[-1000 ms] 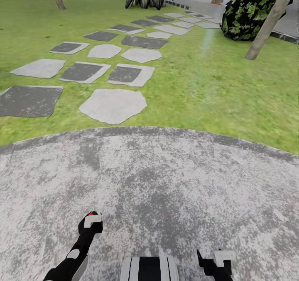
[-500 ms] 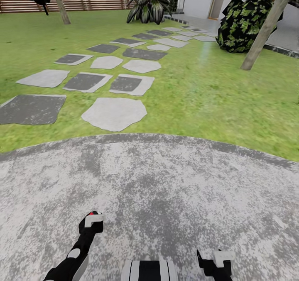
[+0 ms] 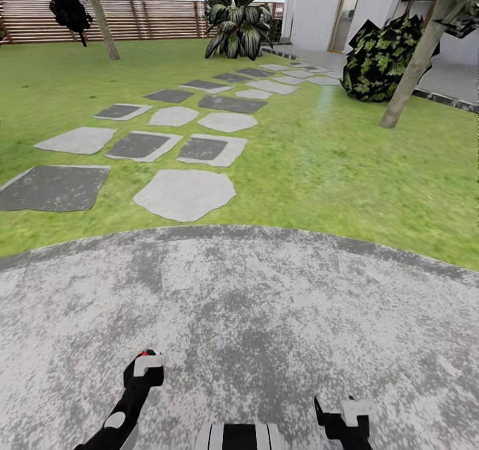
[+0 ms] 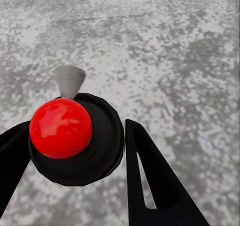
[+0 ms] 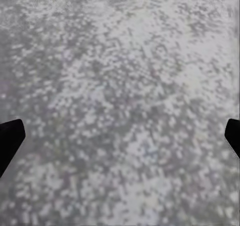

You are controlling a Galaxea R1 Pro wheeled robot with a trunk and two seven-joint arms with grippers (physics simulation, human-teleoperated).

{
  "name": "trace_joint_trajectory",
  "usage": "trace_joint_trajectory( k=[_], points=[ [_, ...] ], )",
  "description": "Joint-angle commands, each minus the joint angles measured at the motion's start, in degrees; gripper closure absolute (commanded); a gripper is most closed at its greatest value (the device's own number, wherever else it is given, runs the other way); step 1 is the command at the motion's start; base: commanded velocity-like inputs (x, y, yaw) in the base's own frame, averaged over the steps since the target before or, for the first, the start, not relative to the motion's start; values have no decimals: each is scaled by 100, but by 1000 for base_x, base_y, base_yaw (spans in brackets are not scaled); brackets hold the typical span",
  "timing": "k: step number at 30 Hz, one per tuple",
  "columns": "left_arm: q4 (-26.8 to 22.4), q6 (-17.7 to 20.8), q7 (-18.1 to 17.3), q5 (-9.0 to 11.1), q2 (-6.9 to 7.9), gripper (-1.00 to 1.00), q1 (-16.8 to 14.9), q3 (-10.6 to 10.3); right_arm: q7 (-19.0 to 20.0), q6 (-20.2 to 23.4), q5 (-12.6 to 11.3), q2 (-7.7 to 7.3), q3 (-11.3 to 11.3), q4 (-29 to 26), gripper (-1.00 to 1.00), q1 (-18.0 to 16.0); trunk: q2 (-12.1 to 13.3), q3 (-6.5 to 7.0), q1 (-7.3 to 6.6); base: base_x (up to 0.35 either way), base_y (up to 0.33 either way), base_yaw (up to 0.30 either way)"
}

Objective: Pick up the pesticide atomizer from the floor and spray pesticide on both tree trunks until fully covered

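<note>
On the mottled grey paved floor [image 3: 266, 317], our left gripper [image 4: 75, 151] is clamped on the dark bottle-shaped pesticide atomizer with red top [image 4: 61, 128], our right gripper [image 5: 120, 136] is apart, so we should approach the leaning pale grey-beige tree trunk [image 3: 409, 81] slowly, nozzle forward.

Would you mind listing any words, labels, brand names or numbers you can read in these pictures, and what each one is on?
None: no readable text in any view.
The dark green-black pesticide atomizer with the red top, between the left gripper fingers, shows no label.
The red-brown slatted wooden fence, the white house wall and the grey stepping stones carry no signs or numbers.
</note>
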Motion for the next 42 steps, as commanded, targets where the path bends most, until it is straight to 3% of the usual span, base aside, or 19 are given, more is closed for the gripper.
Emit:
trace_joint_trajectory(
  k=[1,18,42],
  points=[
    [1,1,0,1,2,100,0,-4,0,-3,-2,0,-3,0,-100,0,2,23,-2,0,0,0],
    [329,-6,58,82,-45,100,252,54,0,-13,-6,-73,-17,79,-100,9,24,531,-46,0,0,0],
    [616,-6,66,83,-7,100,272,61,0,-8,11,-100,-17,266,-100,9,987,1114,-573,0,0,-8]
  ],
)
